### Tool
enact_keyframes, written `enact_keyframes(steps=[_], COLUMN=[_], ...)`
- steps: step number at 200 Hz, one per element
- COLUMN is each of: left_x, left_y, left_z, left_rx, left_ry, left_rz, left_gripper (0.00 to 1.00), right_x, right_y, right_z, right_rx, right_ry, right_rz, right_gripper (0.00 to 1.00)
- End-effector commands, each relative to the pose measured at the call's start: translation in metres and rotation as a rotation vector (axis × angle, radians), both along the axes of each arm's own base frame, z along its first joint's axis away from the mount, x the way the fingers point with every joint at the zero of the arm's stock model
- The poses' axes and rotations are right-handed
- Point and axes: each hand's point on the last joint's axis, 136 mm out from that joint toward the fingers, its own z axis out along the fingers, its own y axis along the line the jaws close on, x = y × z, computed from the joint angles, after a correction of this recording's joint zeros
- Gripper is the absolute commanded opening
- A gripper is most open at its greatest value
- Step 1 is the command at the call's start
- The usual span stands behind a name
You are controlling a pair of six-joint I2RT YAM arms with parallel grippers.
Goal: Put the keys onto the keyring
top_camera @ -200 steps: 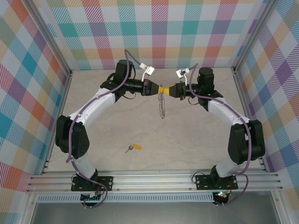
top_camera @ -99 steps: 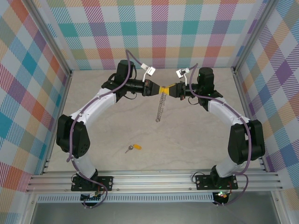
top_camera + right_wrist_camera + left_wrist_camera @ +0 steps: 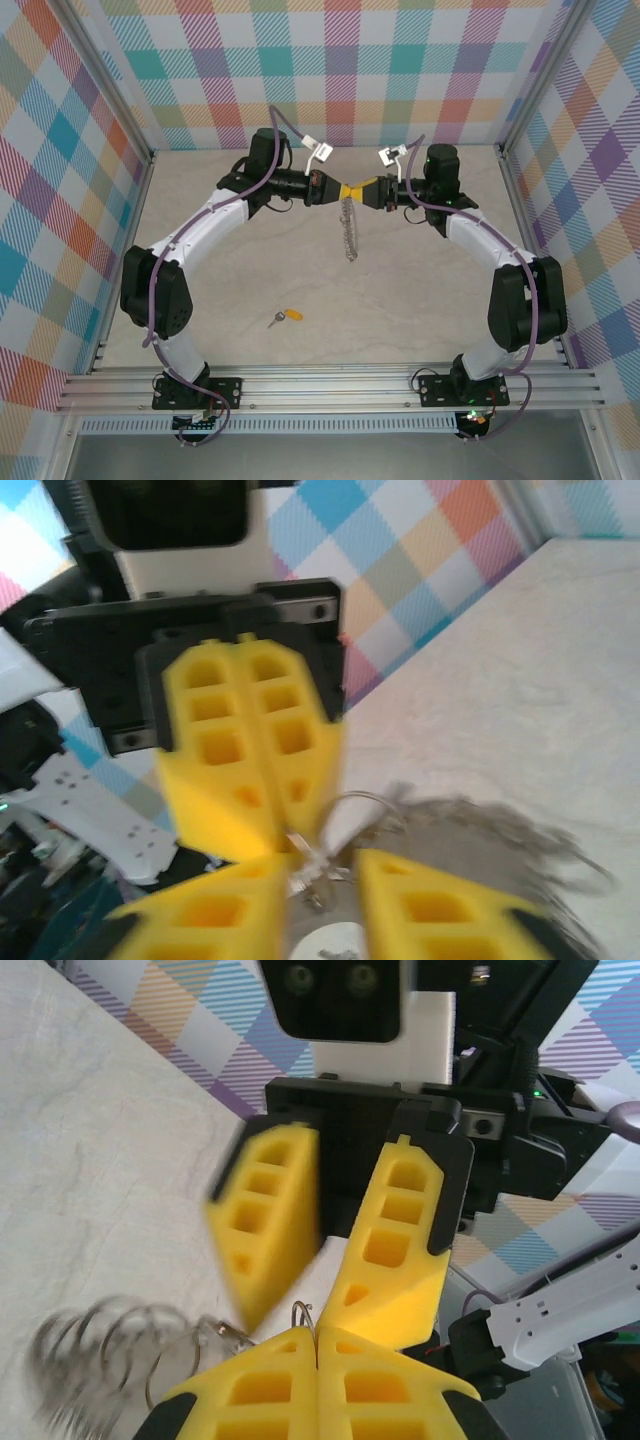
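The keyring [image 3: 348, 228] hangs in the air at the far middle of the table, its silvery loops dangling below the two grippers. My left gripper [image 3: 338, 190] is shut on the ring's thin wire [image 3: 302, 1312], which pokes out between its yellow fingertips [image 3: 317, 1332]. My right gripper [image 3: 360, 191] faces it tip to tip and is open, with the ring wire [image 3: 365, 805] and loops [image 3: 480, 825] in the gap between its fingers [image 3: 320, 865]. The key [image 3: 291, 316], with its yellow-orange head, lies alone on the table near the front, far from both grippers.
A marbled beige tabletop [image 3: 430, 290] is boxed in by checked walls and a metal frame. The aluminium rail [image 3: 320, 385] with both arm bases runs along the near edge. Both arms arch inward over the far half.
The dangling loops swung left, then back to the right. The right gripper has edged slightly right, and one of its fingers is blurred. The left arm and the key stayed put.
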Motion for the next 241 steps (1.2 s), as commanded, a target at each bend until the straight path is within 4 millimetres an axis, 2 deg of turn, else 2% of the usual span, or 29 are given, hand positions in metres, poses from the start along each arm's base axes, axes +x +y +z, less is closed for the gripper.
enact_keyframes(steps=[1,33,49,58,97,129,174,211,241], left_x=[-0.012,-0.009,-0.006,-0.004,0.009,0.026,0.023,0.018,0.013], left_y=[-0.003,0.0,0.0,0.0,0.005,0.023,0.036,0.037,0.041], left_z=[0.008,0.01,0.009,0.007,0.003,0.004,0.03,0.06,0.087], left_rx=[-0.006,-0.002,0.002,0.005,0.012,-0.003,-0.138,-0.284,-0.394], left_ry=[-0.065,-0.116,-0.133,-0.142,-0.22,-0.401,-0.579,-0.622,-0.658], left_rz=[-0.022,0.007,0.016,0.025,0.112,0.312,0.407,0.42,0.433], left_gripper=[0.0,0.0,0.0,0.0,0.0,0.0,0.0,0.0,0.0], right_x=[0.009,0.015,0.016,0.018,0.029,0.021,0.021,0.015,0.009], right_y=[-0.014,-0.043,-0.052,-0.058,-0.091,-0.089,-0.096,-0.083,-0.075], right_z=[0.028,0.032,0.028,0.024,0.009,-0.005,-0.051,-0.09,-0.108], right_rx=[0.026,-0.014,-0.062,-0.079,-0.095,-0.096,-0.135,-0.167,-0.162], right_ry=[-0.063,-0.042,-0.034,-0.028,0.073,0.123,0.265,0.347,0.377], right_rz=[-0.071,-0.235,-0.323,-0.383,-0.659,-0.641,-0.701,-0.667,-0.651], right_gripper=[0.51,0.71,0.86,1.0,1.0,1.0,1.0,1.0,0.97])
